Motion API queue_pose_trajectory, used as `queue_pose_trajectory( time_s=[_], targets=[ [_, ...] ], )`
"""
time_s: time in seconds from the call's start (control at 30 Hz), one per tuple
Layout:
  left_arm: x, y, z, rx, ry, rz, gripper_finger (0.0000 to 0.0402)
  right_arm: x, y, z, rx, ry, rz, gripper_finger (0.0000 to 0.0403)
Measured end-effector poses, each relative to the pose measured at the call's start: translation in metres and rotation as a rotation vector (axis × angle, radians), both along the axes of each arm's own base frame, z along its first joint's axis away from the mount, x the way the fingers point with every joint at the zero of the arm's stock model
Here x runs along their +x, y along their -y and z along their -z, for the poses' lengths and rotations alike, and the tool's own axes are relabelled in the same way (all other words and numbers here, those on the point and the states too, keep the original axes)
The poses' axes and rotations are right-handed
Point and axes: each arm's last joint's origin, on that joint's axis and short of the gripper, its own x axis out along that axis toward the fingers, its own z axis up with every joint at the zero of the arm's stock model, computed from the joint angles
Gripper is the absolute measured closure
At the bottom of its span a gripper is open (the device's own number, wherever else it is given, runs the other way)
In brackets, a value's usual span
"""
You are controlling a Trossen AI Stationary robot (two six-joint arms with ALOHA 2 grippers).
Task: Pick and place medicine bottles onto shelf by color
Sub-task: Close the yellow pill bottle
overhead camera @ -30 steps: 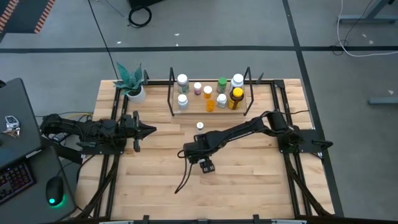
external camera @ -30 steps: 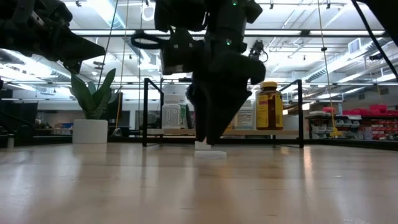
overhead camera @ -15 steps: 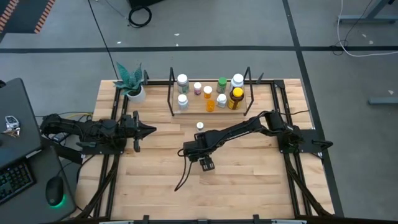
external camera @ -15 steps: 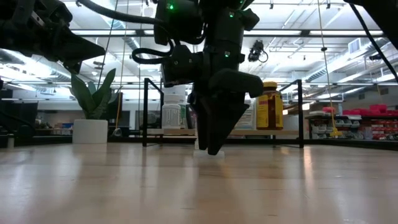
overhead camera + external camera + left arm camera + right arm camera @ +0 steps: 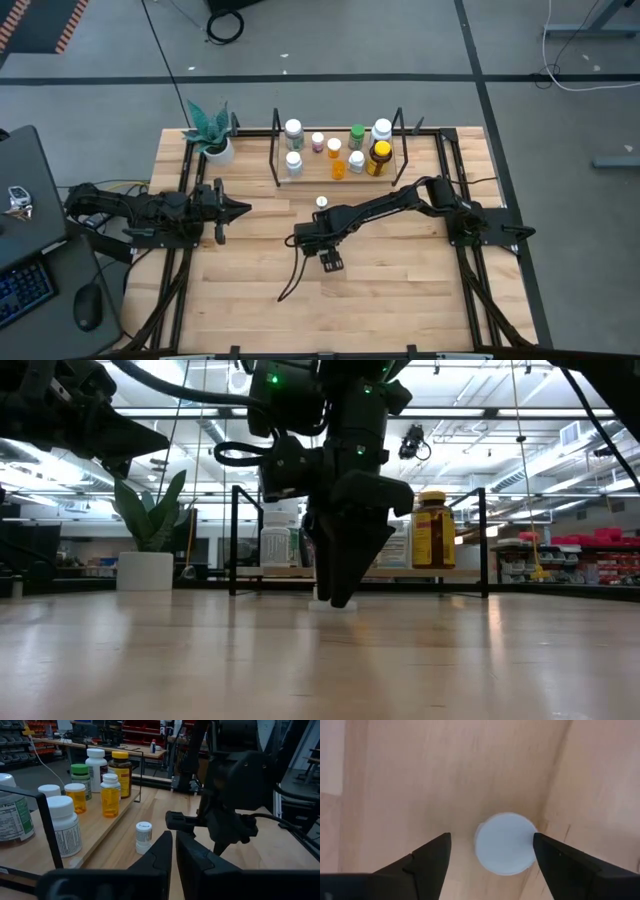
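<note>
Between spread fingers (image 5: 427,857), flat white disc (image 5: 506,843)

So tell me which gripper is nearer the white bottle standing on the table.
Right. The right gripper hangs open near the white bottle; the left gripper waits shut, off to its side.

You see a light wood bench (image 5: 400,300) with visible plank lines. The shelf (image 5: 310,178) has a pale wood board and thin black wire uprights. On it stand an amber bottle (image 5: 379,158) with a yellow cap, an orange bottle (image 5: 338,168), a green bottle (image 5: 356,135) and white bottles (image 5: 293,130). One small white bottle (image 5: 321,202) stands on the bench. The plant (image 5: 208,122) has green leaves in a white pot (image 5: 220,152). Both arms are black.
</note>
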Motion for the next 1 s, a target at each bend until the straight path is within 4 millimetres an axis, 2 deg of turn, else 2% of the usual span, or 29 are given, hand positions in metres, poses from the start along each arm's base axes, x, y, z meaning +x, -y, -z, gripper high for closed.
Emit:
queue_pose_trajectory(
  time_s=[0.2,0.47,0.7,1.0],
  targets=[
    [0.0,0.0,0.0,0.0,0.0,0.0,0.0375,-0.001,0.0,-0.002,0.001,-0.004,-0.001,0.0094],
    [0.0,0.0,0.0,0.0,0.0,0.0,0.0366,0.0,0.011,-0.003,0.004,-0.004,0.023,0.0096],
    [0.0,0.0,0.0,0.0,0.0,0.0,0.0375,0.001,0.013,-0.003,0.02,0.003,0.025,0.0098],
    [0.0,0.0,0.0,0.0,-0.001,0.0,0.0369,-0.002,0.015,0.012,0.023,0.017,0.033,0.0119]
  ],
)
